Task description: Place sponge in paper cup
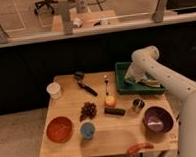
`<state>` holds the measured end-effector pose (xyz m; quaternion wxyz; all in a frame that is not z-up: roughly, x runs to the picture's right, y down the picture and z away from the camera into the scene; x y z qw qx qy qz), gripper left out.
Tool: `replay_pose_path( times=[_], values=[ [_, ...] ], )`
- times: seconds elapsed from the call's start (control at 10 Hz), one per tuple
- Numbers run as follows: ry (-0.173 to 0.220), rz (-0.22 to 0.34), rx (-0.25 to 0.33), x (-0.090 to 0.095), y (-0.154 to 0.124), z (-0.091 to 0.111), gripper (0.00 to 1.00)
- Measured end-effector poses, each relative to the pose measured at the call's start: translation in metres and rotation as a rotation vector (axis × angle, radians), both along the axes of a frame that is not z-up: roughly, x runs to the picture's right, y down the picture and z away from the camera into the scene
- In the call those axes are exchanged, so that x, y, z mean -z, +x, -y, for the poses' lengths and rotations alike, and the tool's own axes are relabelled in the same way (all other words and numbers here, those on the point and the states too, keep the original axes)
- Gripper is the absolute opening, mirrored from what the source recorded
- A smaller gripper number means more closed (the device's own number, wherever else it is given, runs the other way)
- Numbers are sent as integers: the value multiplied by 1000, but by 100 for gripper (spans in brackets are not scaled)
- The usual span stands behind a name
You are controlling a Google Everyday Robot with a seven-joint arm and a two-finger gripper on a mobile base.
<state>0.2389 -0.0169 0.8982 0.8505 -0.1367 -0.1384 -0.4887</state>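
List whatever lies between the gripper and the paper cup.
The gripper, shut, is down in the green tray. Between it and the paper cup lie a utensil and a black-handled brush, both low. The sponge cannot be made out.

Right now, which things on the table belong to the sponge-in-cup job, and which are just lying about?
Job: paper cup, at the table's left; gripper, jaws shut, down in the green tray; I cannot make out the sponge.
Lying about: blue cup, metal cup, purple bowl, orange bowl, grapes, spoon, brush.
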Motion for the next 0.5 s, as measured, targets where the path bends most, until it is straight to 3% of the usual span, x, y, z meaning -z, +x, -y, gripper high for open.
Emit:
replay_pose_path(
  times=[0.3,0.5],
  values=[
    [19,97,-80,40,-2,22,0],
    [19,160,-108,60,-12,21,0]
  ],
)
